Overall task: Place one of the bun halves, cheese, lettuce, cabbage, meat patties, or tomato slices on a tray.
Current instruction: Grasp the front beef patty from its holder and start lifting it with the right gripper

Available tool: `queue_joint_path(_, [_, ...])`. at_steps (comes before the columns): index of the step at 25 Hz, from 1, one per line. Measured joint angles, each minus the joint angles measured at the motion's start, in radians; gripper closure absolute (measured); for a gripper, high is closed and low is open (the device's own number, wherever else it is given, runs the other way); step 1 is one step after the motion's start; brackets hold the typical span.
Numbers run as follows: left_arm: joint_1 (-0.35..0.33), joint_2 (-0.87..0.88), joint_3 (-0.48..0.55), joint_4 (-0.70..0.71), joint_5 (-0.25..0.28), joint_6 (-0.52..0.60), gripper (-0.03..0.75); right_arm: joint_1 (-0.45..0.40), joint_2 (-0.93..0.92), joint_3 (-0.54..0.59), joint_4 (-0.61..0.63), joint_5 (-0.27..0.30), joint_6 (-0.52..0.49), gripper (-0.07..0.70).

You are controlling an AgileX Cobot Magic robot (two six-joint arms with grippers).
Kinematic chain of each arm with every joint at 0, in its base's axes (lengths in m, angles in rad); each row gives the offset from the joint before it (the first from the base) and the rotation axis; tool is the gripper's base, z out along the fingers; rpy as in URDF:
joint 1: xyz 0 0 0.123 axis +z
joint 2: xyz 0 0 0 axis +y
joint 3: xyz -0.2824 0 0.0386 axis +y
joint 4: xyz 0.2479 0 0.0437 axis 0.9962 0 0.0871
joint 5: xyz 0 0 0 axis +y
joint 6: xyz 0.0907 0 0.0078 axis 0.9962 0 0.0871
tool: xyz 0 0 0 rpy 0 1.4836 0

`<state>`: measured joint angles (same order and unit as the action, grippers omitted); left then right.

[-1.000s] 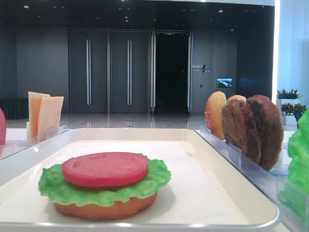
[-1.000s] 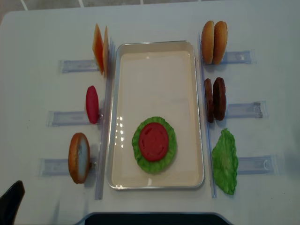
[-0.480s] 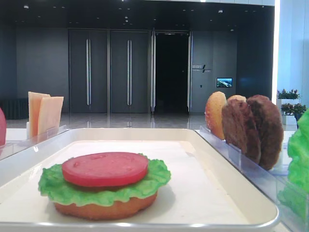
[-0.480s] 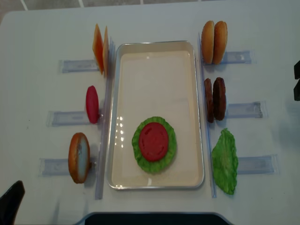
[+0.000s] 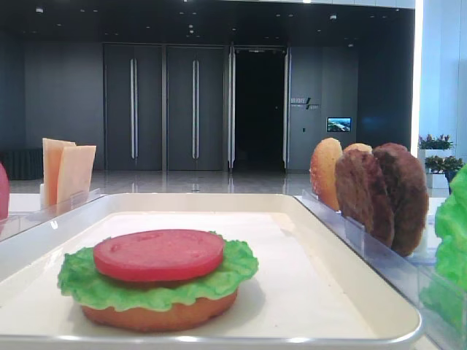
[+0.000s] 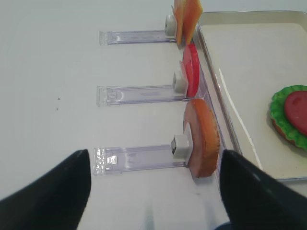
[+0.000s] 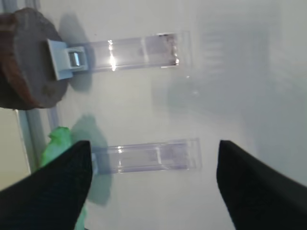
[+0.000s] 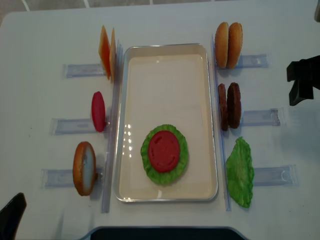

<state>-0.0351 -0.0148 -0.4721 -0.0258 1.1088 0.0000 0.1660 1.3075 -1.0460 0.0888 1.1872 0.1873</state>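
Note:
The cream tray [image 8: 165,49] holds a stack of flat bun base, lettuce and a tomato slice [image 8: 163,150]. Two brown meat patties [image 8: 230,105] stand on edge in a rack right of the tray, with two bun halves [image 8: 228,45] behind them and a lettuce leaf [image 8: 240,172] in front. Left of the tray stand cheese slices [image 8: 107,52], a tomato slice [image 8: 98,111] and a bun half [image 8: 84,167]. My right gripper [image 8: 296,82] hovers open over the table right of the patties, holding nothing. My left gripper [image 6: 153,191] is open and empty, near the left bun half [image 6: 204,139].
Clear plastic racks [image 7: 136,50] lie on the white table on both sides of the tray. In the right wrist view, one patty [image 7: 26,57] and the lettuce leaf [image 7: 57,143] sit at the left, with another rack [image 7: 153,155] between my fingers.
My right gripper has come in from the right edge of the overhead view, moving left. The left gripper and all the food stay where they were.

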Motion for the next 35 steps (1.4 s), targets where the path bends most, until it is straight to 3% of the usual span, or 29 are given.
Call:
queue_joint_path(9, [0.0, 0.0, 0.0, 0.0, 0.0, 0.0, 0.076, 0.228, 0.002, 0.0, -0.011, -0.129, 0.212, 0.158])
queue_joint_path(17, [0.0, 0.0, 0.0, 0.0, 0.0, 0.0, 0.076, 0.359, 0.072, -0.025, -0.012, -0.159, 0.269, 0.169])
queue_joint_path(35, [0.0, 0.0, 0.0, 0.0, 0.0, 0.0, 0.076, 0.428, 0.236, -0.071, 0.009, -0.291, 0.239, 0.171])
